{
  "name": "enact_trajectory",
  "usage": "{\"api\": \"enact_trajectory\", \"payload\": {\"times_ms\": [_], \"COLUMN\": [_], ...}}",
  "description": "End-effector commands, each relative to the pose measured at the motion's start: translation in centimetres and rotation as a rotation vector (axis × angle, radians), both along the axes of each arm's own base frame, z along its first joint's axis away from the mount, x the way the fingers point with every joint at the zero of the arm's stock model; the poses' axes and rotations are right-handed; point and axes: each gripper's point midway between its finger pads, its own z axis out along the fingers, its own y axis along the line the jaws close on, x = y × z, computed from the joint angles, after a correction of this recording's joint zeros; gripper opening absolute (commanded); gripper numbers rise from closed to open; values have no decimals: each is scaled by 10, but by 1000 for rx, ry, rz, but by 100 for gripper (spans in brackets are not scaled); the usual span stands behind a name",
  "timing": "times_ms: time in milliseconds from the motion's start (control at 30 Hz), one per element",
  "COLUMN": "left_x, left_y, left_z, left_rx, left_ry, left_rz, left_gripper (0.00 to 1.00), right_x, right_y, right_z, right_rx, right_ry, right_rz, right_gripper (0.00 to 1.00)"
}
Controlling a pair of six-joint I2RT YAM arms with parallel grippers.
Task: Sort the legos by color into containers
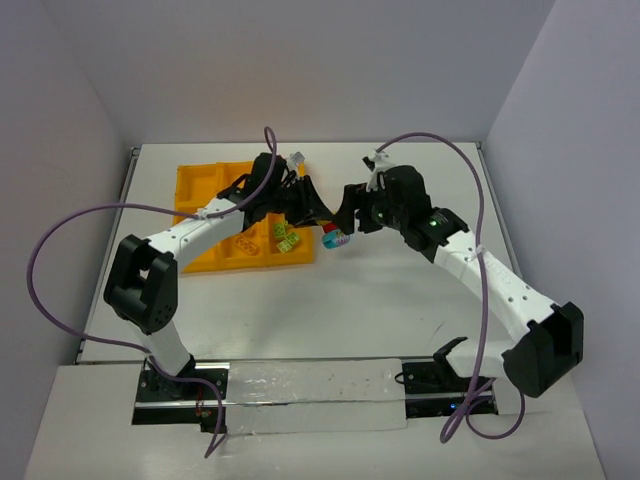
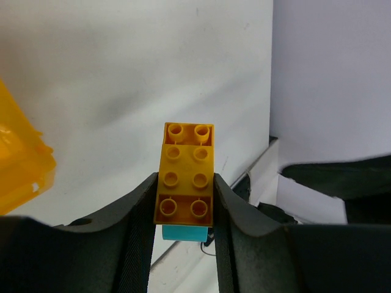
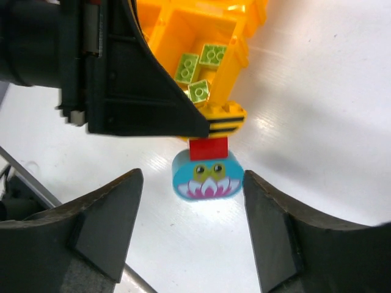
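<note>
The left hand (image 1: pixel 318 216) reaches out past the right edge of a flat orange-yellow plastic tray (image 1: pixel 200 185) of square compartments and grips a small stack of toy bricks, its two black fingers (image 2: pixel 142 207) clamped against the sides of the yellow studded plastic brick (image 2: pixel 186 177) that tops the stack. Under that piece sits a small red brick (image 3: pixel 208 148), and below it a light blue rounded brick (image 3: pixel 208 177) printed with a toothy cartoon face. The stack is over the white worktop (image 1: pixel 400 300), just beside the tray's near right corner; its bottom hangs clear of the surface.

The right hand (image 3: pixel 189 177) faces it from the other side, jaws spread wide. Its dark fingers (image 3: pixel 104 226) flank the light blue rounded brick, with a clear gap on one side only and no contact.

Three lime green bricks (image 3: pixel 198 67) lie loose in the tray's near right compartment, close behind the held stack. From above, the two arms meet at mid-worktop, hands almost nose to nose.
</note>
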Motion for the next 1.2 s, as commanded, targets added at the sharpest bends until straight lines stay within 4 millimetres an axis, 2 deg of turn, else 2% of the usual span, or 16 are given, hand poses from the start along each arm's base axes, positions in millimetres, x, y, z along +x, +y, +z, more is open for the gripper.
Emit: {"api": "enact_trajectory", "payload": {"times_ms": [0,33,167,233,300,367,433,467,533,667,800,900,1167], "left_x": [16,21,22,17,14,11,6,4,3,2,-1,-3,-6], "left_y": [18,25,44,49,49,49,51,52,56,57,58,58,60], "left_z": [56,58,94,104,110,112,125,124,127,132,139,142,146], "left_rx": [-6,-2,-64,-99,-137,-194,-309,-351,-409,-448,-502,-518,-531], "left_ry": [-157,-178,-300,-323,-317,-286,-279,-249,-231,-229,-226,-225,-229], "left_rz": [105,150,269,278,256,239,193,185,173,146,122,106,97], "left_gripper": [0,0,0,0,0,0,0,0,0,0,0,0,0], "right_x": [-1,0,-4,-8,-20,-24,-33,-34,-38,-54,-53,-45,-35], "right_y": [-17,-24,-23,-10,0,5,6,5,5,13,19,23,32], "right_z": [37,34,30,44,49,66,71,78,78,100,98,93,96], "right_rx": [44,66,195,322,403,494,556,588,617,723,761,798,832], "right_ry": [-77,-50,23,3,1,-51,-81,-108,-103,-155,-124,-82,-63], "right_rz": [-89,-118,-121,-65,11,57,94,106,124,245,277,275,314], "right_gripper": [72,71,70,73,75,79,86,88,89,91,91,92,92]}}
